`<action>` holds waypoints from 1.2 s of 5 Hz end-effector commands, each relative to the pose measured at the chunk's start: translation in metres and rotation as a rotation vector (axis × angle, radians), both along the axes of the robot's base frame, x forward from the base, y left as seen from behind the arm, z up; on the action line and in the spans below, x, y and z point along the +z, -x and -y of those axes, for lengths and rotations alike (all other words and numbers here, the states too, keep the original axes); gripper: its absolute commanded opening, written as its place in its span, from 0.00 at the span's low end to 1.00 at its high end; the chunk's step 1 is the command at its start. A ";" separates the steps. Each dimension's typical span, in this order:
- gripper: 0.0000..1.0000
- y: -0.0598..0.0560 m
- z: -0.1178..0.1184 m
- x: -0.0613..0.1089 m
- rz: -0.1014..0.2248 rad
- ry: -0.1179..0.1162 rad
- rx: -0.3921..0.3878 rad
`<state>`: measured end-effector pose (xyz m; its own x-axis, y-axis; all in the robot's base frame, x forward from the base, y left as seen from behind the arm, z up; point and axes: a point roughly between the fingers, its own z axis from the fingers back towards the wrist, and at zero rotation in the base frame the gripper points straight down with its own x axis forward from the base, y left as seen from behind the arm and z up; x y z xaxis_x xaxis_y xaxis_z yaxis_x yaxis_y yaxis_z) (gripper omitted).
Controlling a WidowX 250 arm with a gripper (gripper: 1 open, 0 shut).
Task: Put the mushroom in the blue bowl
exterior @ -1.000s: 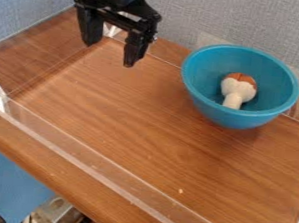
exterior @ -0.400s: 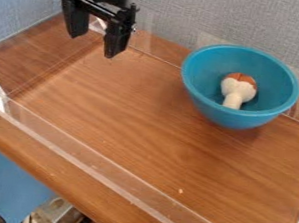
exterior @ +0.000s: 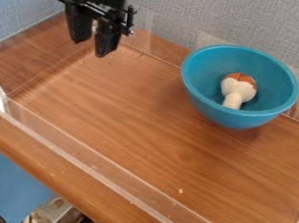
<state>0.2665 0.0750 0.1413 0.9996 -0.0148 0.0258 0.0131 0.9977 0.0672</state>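
Note:
The mushroom (exterior: 238, 90), cream stem with an orange-brown cap, lies inside the blue bowl (exterior: 202, 89) at the right of the wooden table. My gripper (exterior: 89, 40) hangs far to the left of the bowl, near the back wall, pointing down above the table. Its two black fingers (exterior: 106, 41) stand a little apart with nothing between them.
A clear plastic wall (exterior: 68, 147) runs along the table's front and left edges. A blue-grey wall rises behind the table. Bare wood (exterior: 137, 122) stretches between the gripper and the front wall.
My gripper has drifted left and slightly back, away from the bowl, and its fingers have narrowed somewhat. The mushroom and bowl have not moved.

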 end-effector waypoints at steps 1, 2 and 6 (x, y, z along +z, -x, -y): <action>1.00 0.002 0.011 0.018 0.056 -0.023 0.033; 1.00 0.000 0.017 0.013 0.054 -0.018 0.044; 1.00 -0.011 0.014 0.020 0.033 -0.024 0.054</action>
<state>0.2768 0.0622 0.1512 0.9985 0.0494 0.0243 -0.0513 0.9954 0.0809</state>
